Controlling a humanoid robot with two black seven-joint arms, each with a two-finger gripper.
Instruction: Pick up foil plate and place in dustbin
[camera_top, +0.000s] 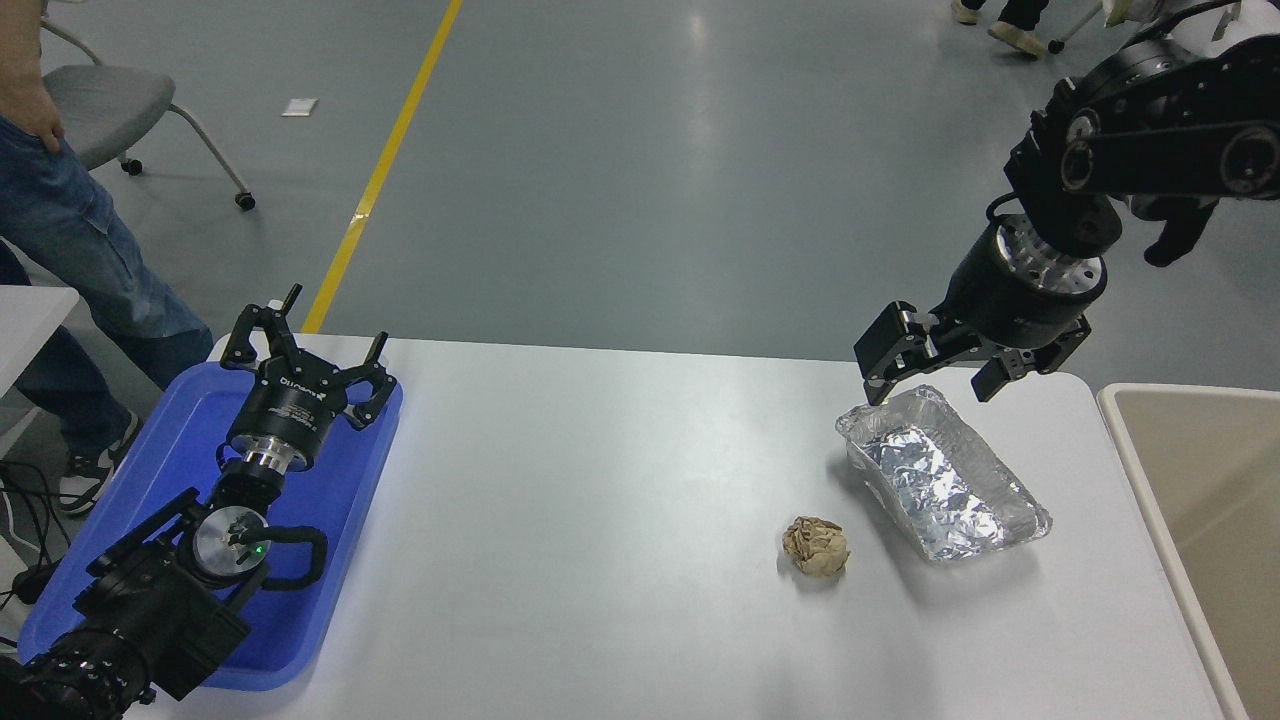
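head view, right gripper (932, 375) fingers spread wide, empty, above foil plate (942, 487) far end

Your right gripper (932, 384) hangs with its fingers spread over the far end of the foil plate (942, 484), one fingertip (874, 390) just above the plate's far-left corner, the other fingertip (985, 385) beyond its far-right rim. From those fingers the plate runs toward you and rightward on the table (600, 520). The paper ball (816, 546) lies nearer you and left of the fingers, just beside the plate's near end. The dustbin (1200, 480) stands right of the fingers, off the table's right edge. Your left gripper (305, 340) rests far to the left, over the tray (160, 440)
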